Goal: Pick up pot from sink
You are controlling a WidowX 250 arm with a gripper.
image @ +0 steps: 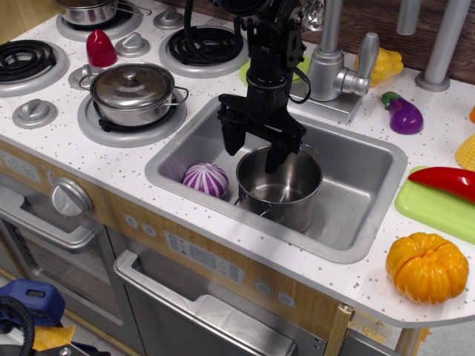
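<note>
Speckled white countertop [111, 167] ran across the toy kitchen, with a wooden front, oven knob [69, 196] and grey drawer handles below it and a dark wood-panelled wall behind. Set into this counter was the sink [356, 222], a matte silver basin with rounded corners. The pot [280, 194], tall, shiny and lidless, stood upright in the middle of the basin toward the near wall, and a purple onion [205, 179] lay just beside it on its left. The black gripper [255, 148] hung over the pot's far-left rim with its jaws spread apart and nothing between them, one finger outside the rim and the other above the pot's mouth. Behind the sink stood a silver faucet [334, 63]. On the stove burners to the left sat a squat lidded pot [133, 89], and on the counter between burners a red pepper [100, 49]. To the right lay an eggplant [404, 113], a red chilli [445, 180] on a green board [430, 208], and an orange pumpkin [426, 267] near the counter's front edge.
</note>
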